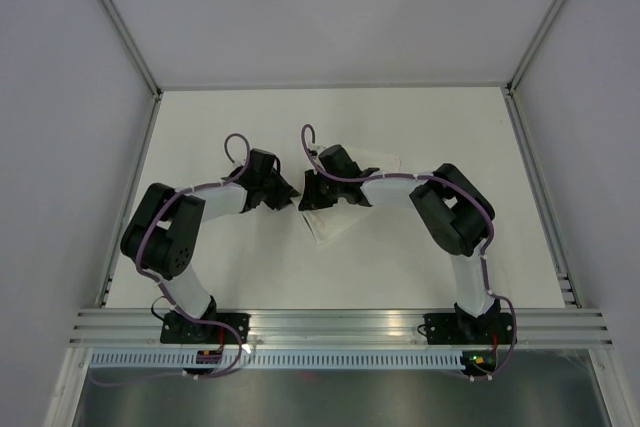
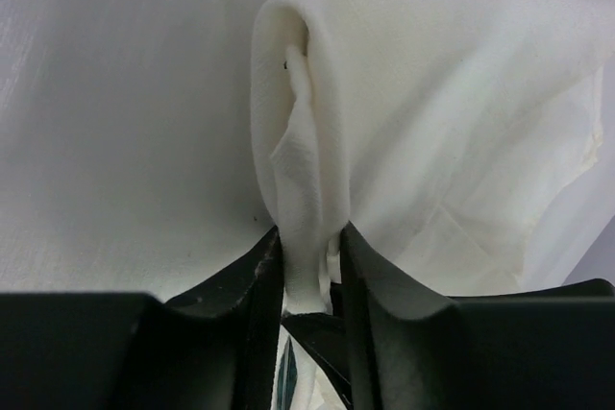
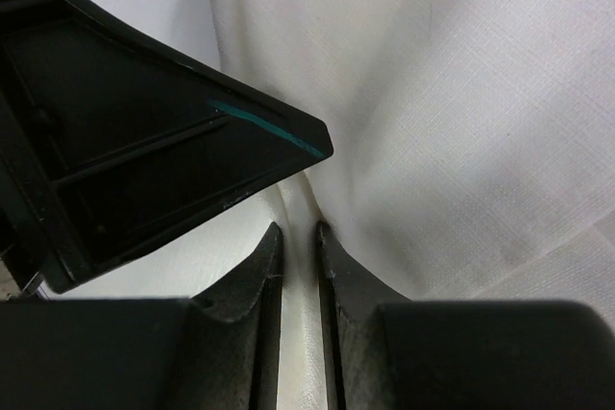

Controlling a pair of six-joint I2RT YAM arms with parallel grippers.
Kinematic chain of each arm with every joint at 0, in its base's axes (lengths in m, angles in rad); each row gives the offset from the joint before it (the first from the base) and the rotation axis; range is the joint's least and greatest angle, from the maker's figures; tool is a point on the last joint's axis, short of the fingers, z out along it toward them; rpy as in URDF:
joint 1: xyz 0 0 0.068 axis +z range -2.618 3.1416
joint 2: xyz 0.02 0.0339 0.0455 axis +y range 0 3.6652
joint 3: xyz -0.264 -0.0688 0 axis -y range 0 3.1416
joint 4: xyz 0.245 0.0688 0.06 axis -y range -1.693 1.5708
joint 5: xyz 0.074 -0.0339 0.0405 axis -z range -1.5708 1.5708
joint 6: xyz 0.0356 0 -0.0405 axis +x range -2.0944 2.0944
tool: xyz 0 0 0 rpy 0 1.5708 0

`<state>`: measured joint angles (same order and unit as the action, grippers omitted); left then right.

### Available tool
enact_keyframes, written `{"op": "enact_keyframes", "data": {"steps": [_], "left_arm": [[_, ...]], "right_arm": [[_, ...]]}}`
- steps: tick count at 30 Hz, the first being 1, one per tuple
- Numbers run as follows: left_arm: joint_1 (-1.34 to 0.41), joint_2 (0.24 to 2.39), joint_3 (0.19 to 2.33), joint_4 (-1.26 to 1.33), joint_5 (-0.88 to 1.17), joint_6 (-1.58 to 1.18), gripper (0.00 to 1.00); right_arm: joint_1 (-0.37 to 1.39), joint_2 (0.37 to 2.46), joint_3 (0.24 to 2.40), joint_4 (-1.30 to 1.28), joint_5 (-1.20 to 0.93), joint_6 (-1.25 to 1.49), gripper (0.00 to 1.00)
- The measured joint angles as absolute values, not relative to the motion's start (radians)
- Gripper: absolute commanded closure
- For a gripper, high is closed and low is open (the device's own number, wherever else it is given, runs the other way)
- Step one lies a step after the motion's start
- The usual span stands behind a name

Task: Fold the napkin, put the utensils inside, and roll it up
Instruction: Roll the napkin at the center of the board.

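The white napkin [image 1: 336, 229] lies bunched at the table's middle, under and between both grippers. My left gripper [image 1: 292, 192] is closing on a raised fold of the napkin [image 2: 432, 122], the cloth between its fingers [image 2: 309, 261]. A sliver of the dark teal utensil [image 2: 285, 381] shows low between those fingers, mostly hidden by cloth. My right gripper [image 1: 308, 197] faces the left one, tip to tip, and is shut on a thin ridge of the napkin [image 3: 461, 93] between its pads [image 3: 299, 247]. A thin teal streak [image 3: 264, 127] runs along the left gripper's black body.
The white tabletop [image 1: 250, 277] is walled by metal rails at the left [image 1: 130, 197] and right [image 1: 535, 197]. Purple cables [image 1: 236, 142] loop above each wrist. The arm bases [image 1: 205, 327] stand at the near edge.
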<state>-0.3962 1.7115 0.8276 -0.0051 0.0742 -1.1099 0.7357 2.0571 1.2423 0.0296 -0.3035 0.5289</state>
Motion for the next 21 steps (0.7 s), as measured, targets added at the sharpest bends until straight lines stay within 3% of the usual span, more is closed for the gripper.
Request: {"op": "enact_keyframes", "data": {"steps": [4,7,11,15,19,21], "left_arm": [[-0.402,1.715,0.829,-0.022,0.053,-1.110,0.87],[-0.402,1.715,0.835,-0.039,0.049,-1.106,0.97],[-0.403,1.715,0.844,-0.052,0.049,-1.096,0.98],[-0.405,1.715,0.857,-0.073,0.046,-1.083,0.98],[-0.411,1.722,0.885,-0.119,0.039,-1.068,0.98],[-0.416,1.728,0.908,-0.153,0.037,-1.060,0.98]], "right_arm": [[0.733,2.057,1.237,0.039,-0.311,0.530,0.99],[0.731,2.058,1.236,0.042,-0.316,0.532,0.99],[0.730,2.058,1.236,0.042,-0.317,0.532,0.97],[0.733,2.056,1.237,0.038,-0.307,0.530,0.87],[0.763,2.037,1.242,0.004,-0.224,0.513,0.66],[0.792,2.023,1.248,-0.027,-0.155,0.497,0.61]]}}
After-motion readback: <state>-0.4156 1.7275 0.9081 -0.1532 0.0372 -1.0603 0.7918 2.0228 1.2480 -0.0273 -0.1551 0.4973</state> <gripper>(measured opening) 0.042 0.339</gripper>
